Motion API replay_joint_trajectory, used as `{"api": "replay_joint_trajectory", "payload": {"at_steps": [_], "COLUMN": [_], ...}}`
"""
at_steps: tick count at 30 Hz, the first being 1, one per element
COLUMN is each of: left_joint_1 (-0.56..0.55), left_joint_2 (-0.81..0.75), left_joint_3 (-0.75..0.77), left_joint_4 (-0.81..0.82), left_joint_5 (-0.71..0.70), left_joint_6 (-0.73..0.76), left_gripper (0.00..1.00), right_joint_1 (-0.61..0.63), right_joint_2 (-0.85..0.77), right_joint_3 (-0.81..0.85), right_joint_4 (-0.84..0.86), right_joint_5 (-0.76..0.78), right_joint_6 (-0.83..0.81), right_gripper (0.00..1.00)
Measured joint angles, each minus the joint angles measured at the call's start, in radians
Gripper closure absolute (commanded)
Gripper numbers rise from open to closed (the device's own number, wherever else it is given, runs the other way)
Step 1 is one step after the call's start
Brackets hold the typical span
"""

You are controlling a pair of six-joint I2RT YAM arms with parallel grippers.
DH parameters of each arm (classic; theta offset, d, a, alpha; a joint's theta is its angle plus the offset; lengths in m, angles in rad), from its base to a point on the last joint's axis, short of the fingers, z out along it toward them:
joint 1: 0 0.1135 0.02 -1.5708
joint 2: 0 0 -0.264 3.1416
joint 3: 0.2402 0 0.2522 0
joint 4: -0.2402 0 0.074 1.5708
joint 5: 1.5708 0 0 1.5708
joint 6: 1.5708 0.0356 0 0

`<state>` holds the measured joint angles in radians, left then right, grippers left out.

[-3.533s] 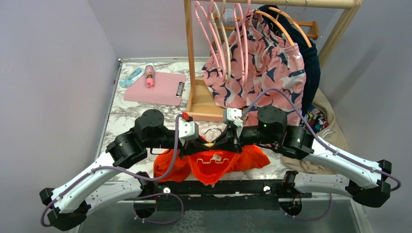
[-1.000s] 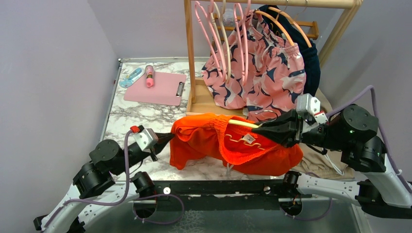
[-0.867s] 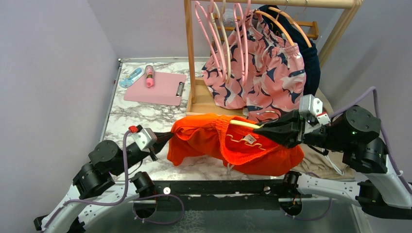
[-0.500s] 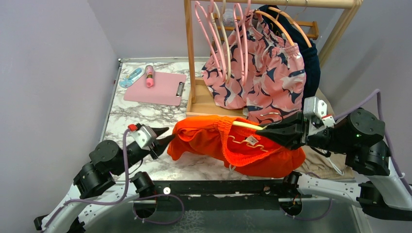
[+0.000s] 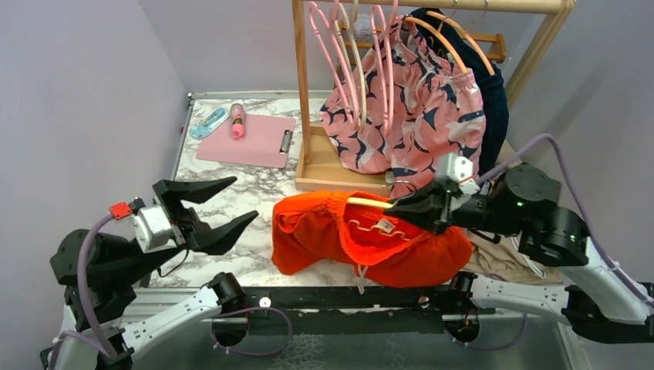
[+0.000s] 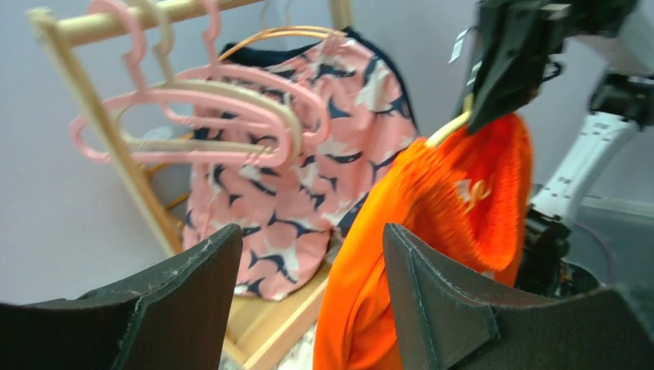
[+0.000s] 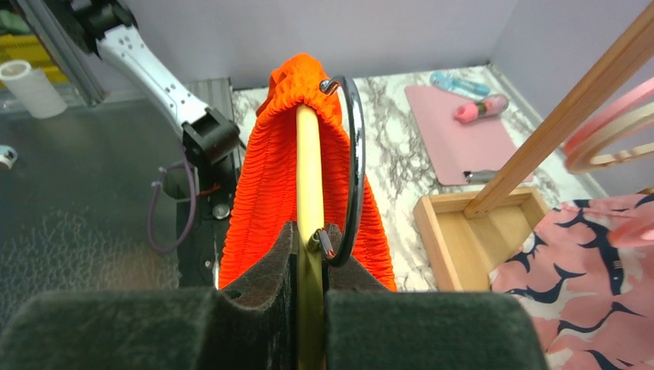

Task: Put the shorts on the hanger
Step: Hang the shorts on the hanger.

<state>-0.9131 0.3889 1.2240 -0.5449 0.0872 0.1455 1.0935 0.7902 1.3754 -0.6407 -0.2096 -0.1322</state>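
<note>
The bright orange-red shorts (image 5: 339, 235) hang draped over the pale-yellow hanger (image 5: 369, 203), their lower part hanging in the air above the marble table near the front edge. My right gripper (image 5: 395, 208) is shut on the hanger's bar. In the right wrist view the yellow hanger (image 7: 310, 162) runs out from between the fingers of my right gripper (image 7: 310, 231), with its metal hook (image 7: 355, 146) beside it and the shorts (image 7: 262, 177) over its far end. My left gripper (image 5: 241, 200) stands open and empty, a little left of the shorts. The left wrist view shows the shorts (image 6: 432, 208) beyond my open left gripper (image 6: 312, 235).
A wooden rack (image 5: 302, 92) stands behind, holding pink hangers (image 5: 339, 54) and pink shark-pattern shorts (image 5: 416, 116); its tray base (image 5: 324, 173) lies just behind the orange shorts. A pink clipboard (image 5: 245, 139) sits far left. A beige garment (image 5: 501, 258) lies at right.
My left gripper has let go of the shorts, opened wide and pulled back to the left. The shorts' left side has dropped. The right gripper has carried the hanger to the right.
</note>
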Motion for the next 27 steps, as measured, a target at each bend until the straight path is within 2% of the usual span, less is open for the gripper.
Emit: {"api": "replay_joint_trajectory", "payload": {"at_steps": [4, 9, 16, 21, 27], "left_joint_1": [0.000, 0.000, 0.001, 0.001, 0.001], "left_joint_2": [0.108, 0.293, 0.393, 0.393, 0.370], "left_joint_3": [0.040, 0.018, -0.021, -0.022, -0.057], "left_joint_4": [0.023, 0.016, 0.011, 0.028, 0.043], "left_joint_5": [0.148, 0.323, 0.432, 0.465, 0.470], "left_joint_6": [0.002, 0.002, 0.011, 0.017, 0.020], "left_gripper": [0.30, 0.33, 0.39, 0.51, 0.82], "right_joint_1": [0.000, 0.000, 0.000, 0.000, 0.000], "right_joint_2": [0.058, 0.114, 0.119, 0.119, 0.116], "right_joint_3": [-0.027, -0.056, -0.057, -0.064, -0.072], "right_joint_4": [0.000, 0.001, 0.022, 0.035, 0.043], "right_joint_5": [-0.030, -0.078, -0.122, -0.130, -0.130], "right_joint_6": [-0.008, -0.008, -0.007, -0.006, -0.003], "right_gripper": [0.99, 0.99, 0.99, 0.99, 0.99]}}
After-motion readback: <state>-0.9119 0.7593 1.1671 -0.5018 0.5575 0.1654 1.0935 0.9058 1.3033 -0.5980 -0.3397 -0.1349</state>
